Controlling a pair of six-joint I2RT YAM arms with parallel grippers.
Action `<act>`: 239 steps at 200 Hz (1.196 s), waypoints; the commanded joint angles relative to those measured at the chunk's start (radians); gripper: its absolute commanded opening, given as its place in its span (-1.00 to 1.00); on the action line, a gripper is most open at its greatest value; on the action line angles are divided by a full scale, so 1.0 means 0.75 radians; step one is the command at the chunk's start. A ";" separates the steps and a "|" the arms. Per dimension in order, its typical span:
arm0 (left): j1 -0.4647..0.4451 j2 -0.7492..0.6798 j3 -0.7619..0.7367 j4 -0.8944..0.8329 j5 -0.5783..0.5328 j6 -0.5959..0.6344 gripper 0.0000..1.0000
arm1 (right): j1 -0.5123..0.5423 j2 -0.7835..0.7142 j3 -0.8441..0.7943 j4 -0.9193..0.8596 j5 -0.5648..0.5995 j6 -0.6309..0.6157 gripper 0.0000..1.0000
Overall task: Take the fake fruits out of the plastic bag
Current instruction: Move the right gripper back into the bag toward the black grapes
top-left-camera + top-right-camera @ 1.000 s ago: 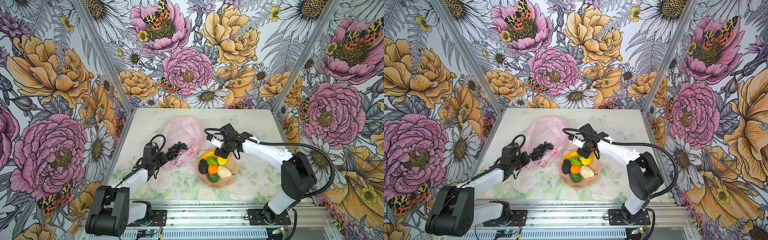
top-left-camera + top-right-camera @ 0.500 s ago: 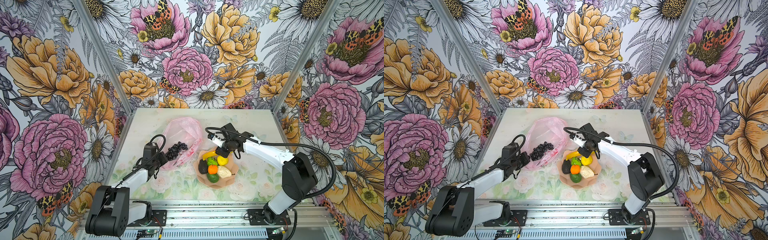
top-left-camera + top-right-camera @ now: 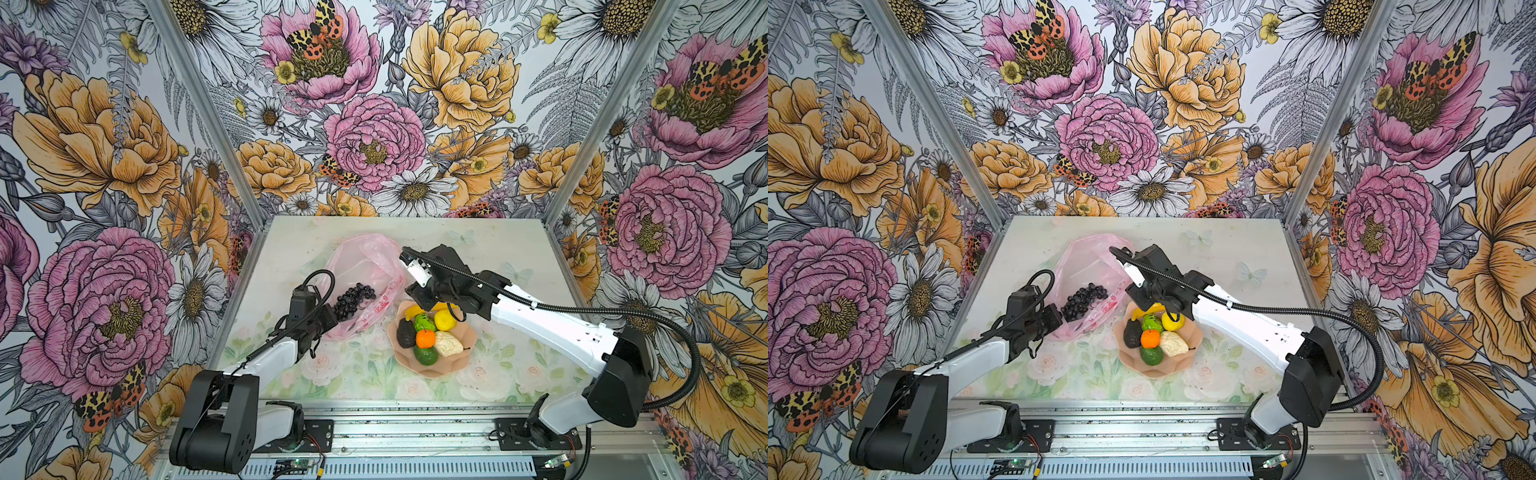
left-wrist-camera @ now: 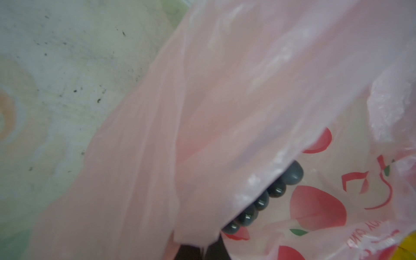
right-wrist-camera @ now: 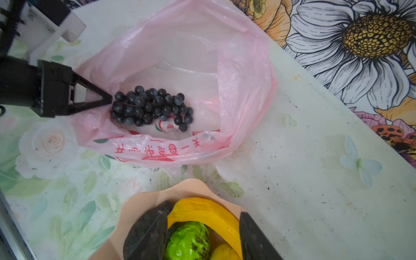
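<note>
The pink plastic bag (image 3: 365,257) (image 5: 243,78) lies open on the table with the dark grape bunch (image 3: 353,299) (image 5: 150,108) inside it. My left gripper (image 3: 328,322) (image 4: 202,245) is shut on the bag's near edge, right beside the grapes. The other fake fruits sit in the peach bowl (image 3: 440,368): banana (image 5: 207,211), lemon (image 3: 444,320), two green fruits (image 3: 424,322) (image 3: 425,355), orange (image 3: 425,338), black oval (image 3: 405,333) and cream piece (image 3: 448,344). My right gripper (image 5: 203,238) hangs over the bowl's far side, open, its fingers well above the banana.
The bowl stands just right of the bag, near the table's middle. Floral walls close in the table on the left, back and right. A metal rail with both arm bases (image 3: 374,432) runs along the front edge.
The right gripper has risen away from the banana in the bowl, its jaws parted a little more. The left gripper and the bag have stayed put.
</note>
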 commanded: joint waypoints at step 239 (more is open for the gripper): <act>0.029 -0.074 -0.277 0.205 0.024 -0.415 -1.00 | 0.296 0.902 0.469 0.451 0.238 1.118 0.64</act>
